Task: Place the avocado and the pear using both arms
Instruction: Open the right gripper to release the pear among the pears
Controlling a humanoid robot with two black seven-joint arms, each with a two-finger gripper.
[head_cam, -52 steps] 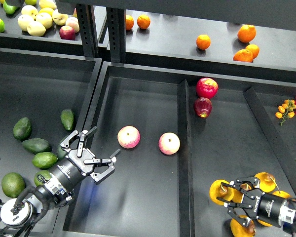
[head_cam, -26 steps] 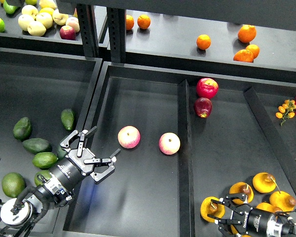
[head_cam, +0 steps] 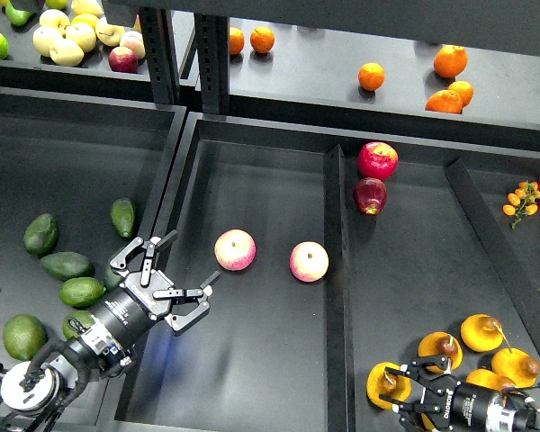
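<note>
The dark, pointed avocado (head_cam: 123, 217) lies in the left bin near its right wall. My left gripper (head_cam: 191, 258) is open and empty. It hovers over the divider, right of and below the avocado. My right gripper (head_cam: 394, 392) is at the bottom right, and its fingers close around an orange-yellow pear (head_cam: 379, 382) low in the right bin. Five more pears lie beside it, the nearest one (head_cam: 441, 346) just above the gripper, then others further right.
Lighter green avocados (head_cam: 66, 265) lie in the left bin. Two pink-yellow apples (head_cam: 235, 249) (head_cam: 308, 261) sit in the middle bin. Red apples (head_cam: 377, 159) are in the right bin's far corner. Oranges (head_cam: 371, 76) and pale fruits (head_cam: 67, 40) sit on the back shelf.
My right gripper has moved down and left toward the front edge, and the pear between its fingers moved with it. The left arm has not moved.
</note>
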